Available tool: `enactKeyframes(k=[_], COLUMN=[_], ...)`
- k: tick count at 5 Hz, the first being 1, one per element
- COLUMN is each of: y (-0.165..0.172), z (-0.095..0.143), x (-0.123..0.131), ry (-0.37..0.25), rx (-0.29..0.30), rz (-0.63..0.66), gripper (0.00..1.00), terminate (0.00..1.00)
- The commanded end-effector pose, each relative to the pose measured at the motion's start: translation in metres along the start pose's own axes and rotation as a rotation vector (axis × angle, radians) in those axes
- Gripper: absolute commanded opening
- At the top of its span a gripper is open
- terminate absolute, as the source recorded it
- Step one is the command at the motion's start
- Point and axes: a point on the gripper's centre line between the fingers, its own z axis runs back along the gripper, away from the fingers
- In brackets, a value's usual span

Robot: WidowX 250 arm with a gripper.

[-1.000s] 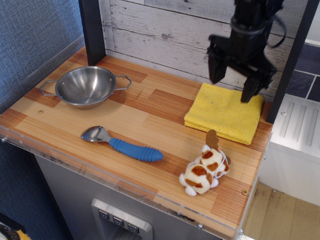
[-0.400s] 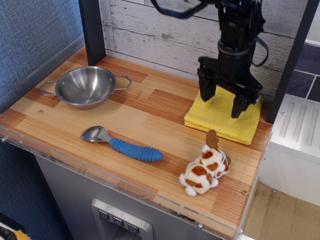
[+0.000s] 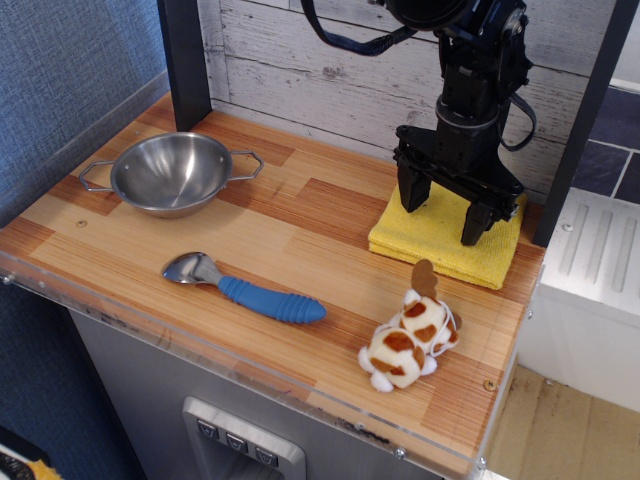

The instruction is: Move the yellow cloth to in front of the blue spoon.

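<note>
The yellow cloth (image 3: 430,238) lies folded at the back right of the wooden table. My black gripper (image 3: 442,218) is open and points down over it, with one finger near the cloth's left edge and the other near its right side, fingertips at or just above the fabric. The blue spoon (image 3: 246,287) lies near the front edge, left of centre, with its silver bowl to the left and its blue handle pointing right. The gripper is well to the right of and behind the spoon.
A steel bowl (image 3: 171,173) with two handles sits at the back left. A brown and white plush dog (image 3: 408,333) lies at the front right, just in front of the cloth. A dark post (image 3: 184,60) stands at the back left, with a plank wall behind.
The gripper has come down and moved left from above the cloth's far right, so its open fingers now straddle the cloth's middle. Nothing else has moved.
</note>
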Motion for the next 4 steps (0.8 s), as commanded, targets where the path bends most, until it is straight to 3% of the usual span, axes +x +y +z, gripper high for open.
enactKeyframes(k=[1, 4], y=[-0.003, 0.005], z=[-0.002, -0.008], x=[-0.002, -0.014], ry=[-0.007, 0.060], rx=[-0.041, -0.089], rz=[0.013, 0.072], gripper=[1.00, 1.00], terminate=[0.00, 0.00])
